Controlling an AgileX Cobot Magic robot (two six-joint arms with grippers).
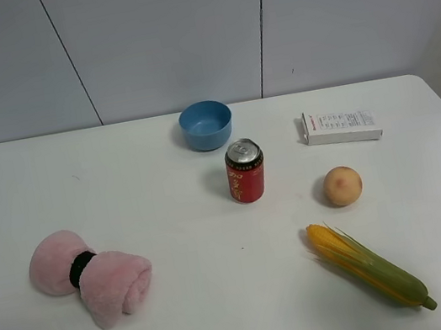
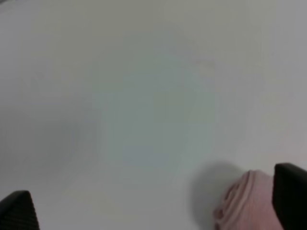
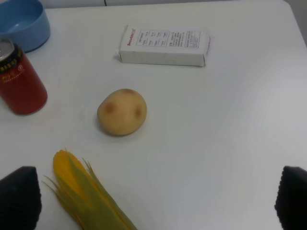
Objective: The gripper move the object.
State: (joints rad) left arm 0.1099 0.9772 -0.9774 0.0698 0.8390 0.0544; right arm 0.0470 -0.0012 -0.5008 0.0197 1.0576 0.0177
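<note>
Looking down from the high camera, I see the small round tan-orange fruit with a reddish blush (image 1: 342,185) lying on the white table (image 1: 186,308), on my right side. It sits to the right of the upright red drinks can with a silver top (image 1: 245,171), apart from it, and between the white rectangular carton with printed text (image 1: 340,125) farther back and the yellow-green corn cob (image 1: 368,266) nearer the front edge. It touches neither of these. The blue round bowl (image 1: 206,125) stands behind the can, near it. Well apart on my left lies the pink fluffy rolled towel cinched by a black band (image 1: 92,277).

Neither arm shows in the high view. Through the right wrist camera I see the right gripper (image 3: 153,203) with its two black fingertips (image 3: 19,196) spread wide, nothing between them but bare table and the tip of the corn cob (image 3: 91,199). The fruit (image 3: 122,111) lies ahead of the open jaws, untouched, with the carton (image 3: 164,45) beyond it and the can (image 3: 19,81) and bowl (image 3: 21,24) off to one side.

Through the left wrist camera, which is blurred, I see the left gripper (image 2: 153,211) also with its fingertips (image 2: 290,196) held wide apart, over bare table. The towel (image 2: 247,203) is just beside one fingertip; whether they touch I cannot tell.
</note>
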